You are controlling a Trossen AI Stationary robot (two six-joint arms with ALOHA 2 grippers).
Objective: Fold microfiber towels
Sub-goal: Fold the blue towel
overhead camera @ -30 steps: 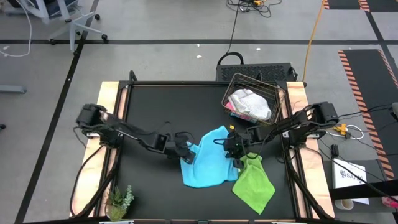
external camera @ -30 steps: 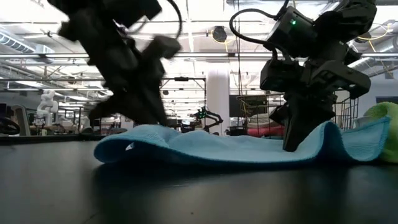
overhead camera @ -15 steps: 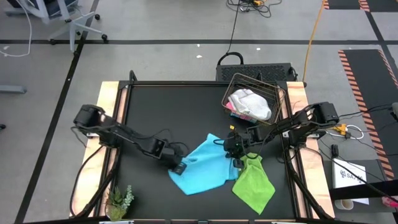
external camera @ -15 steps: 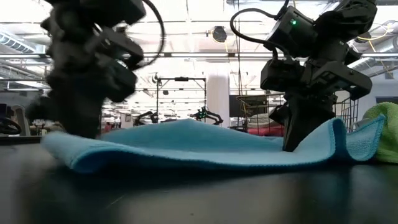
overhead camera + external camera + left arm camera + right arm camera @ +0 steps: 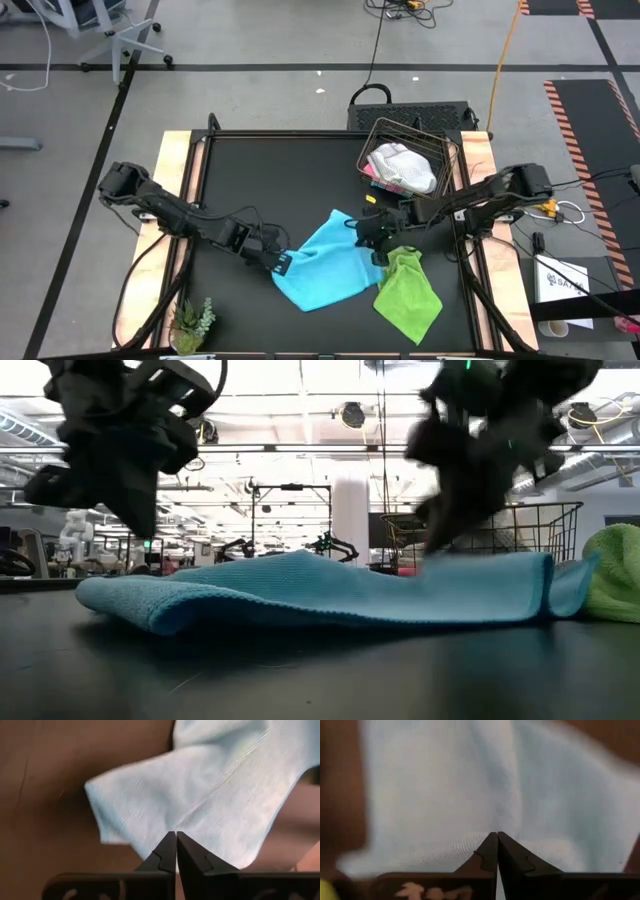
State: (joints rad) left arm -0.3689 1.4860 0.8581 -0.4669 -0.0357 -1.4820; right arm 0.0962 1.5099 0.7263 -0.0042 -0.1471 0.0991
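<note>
A light blue microfiber towel point(image 5: 325, 265) lies spread on the black table, its left end doubled over point(image 5: 130, 605). My left gripper point(image 5: 280, 264) is shut and hangs just above that left end point(image 5: 145, 525), clear of the cloth. My right gripper point(image 5: 374, 238) is shut over the towel's right part point(image 5: 497, 835) and is blurred in the low view point(image 5: 440, 530). A lime green towel point(image 5: 408, 295) lies crumpled beside the blue one, on the table's near right. My right gripper is raised over the blue towel's right part point(image 5: 470, 795) with its fingers shut and slanting down. Blur hides its tips, so I cannot tell whether they touch the cloth. The towel stands up in a raised fold there.
A wire basket point(image 5: 432, 150) at the far right holds a white towel point(image 5: 402, 165) over a pink one. A small green plant point(image 5: 192, 322) stands at the near left corner. Bare black table lies to the far left.
My left gripper has gone toward the table's near left edge, and the blue towel's left part went with it and spread out; the gripper has then risen off the cloth. My right gripper, which stood pressed on the towel's right part, has risen. That right part stayed in place.
</note>
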